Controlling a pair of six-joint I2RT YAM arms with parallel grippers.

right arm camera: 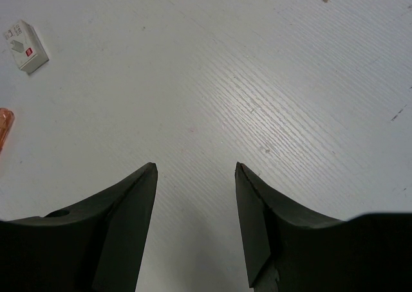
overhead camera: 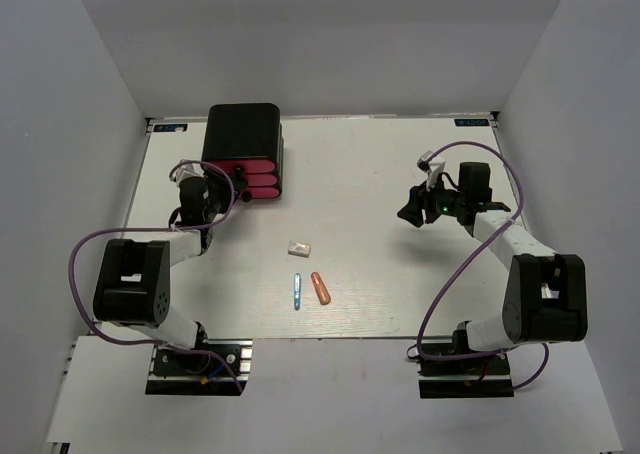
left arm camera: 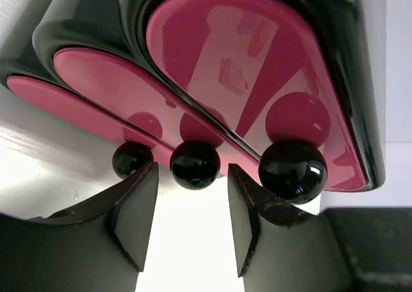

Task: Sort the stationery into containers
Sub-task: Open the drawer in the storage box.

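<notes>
The black rounded box (overhead camera: 241, 132) with three pink drawers (overhead camera: 252, 177) stands at the far left. My left gripper (overhead camera: 213, 188) is open right at the drawer fronts; in the left wrist view its jaws (left arm camera: 192, 176) stand either side of the middle black knob (left arm camera: 194, 164), not closed on it. A white eraser (overhead camera: 299, 247), a thin blue pen (overhead camera: 297, 291) and an orange marker (overhead camera: 320, 287) lie mid-table. My right gripper (overhead camera: 411, 214) is open and empty above bare table; its wrist view shows the eraser (right arm camera: 25, 45) and the orange marker's edge (right arm camera: 4, 126). The clear markers are out of view.
White walls enclose the table on three sides. Two more knobs (left arm camera: 293, 170) (left arm camera: 132, 159) flank the middle one. The left arm's cable loops beside the box.
</notes>
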